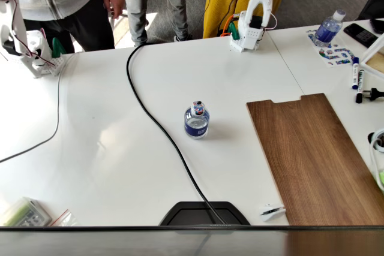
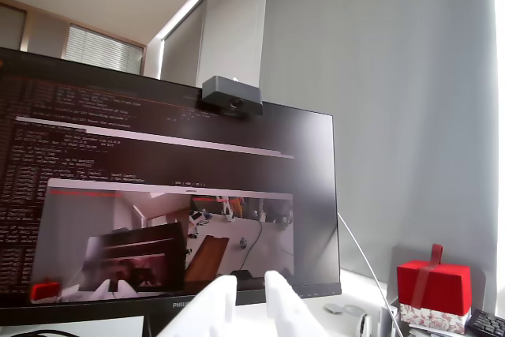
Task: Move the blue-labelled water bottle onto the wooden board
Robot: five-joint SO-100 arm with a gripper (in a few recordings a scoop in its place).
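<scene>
Nothing of the job looks done yet. The blue-labelled water bottle stands upright on the white desk, near the middle, well apart from the wooden board, which lies flat to its right in the fixed view with nothing on it. A black cable runs across the desk just left of the bottle.

The arm is folded up at the far edge, far from the bottle. In the wrist view the tool points out at a monitor, its two white fingers only narrowly parted and holding nothing.

So everything remains, I reckon: reach, grip, carry, set down.

By count: one board, one arm, and two bottles, the other one standing at the far right corner.
</scene>
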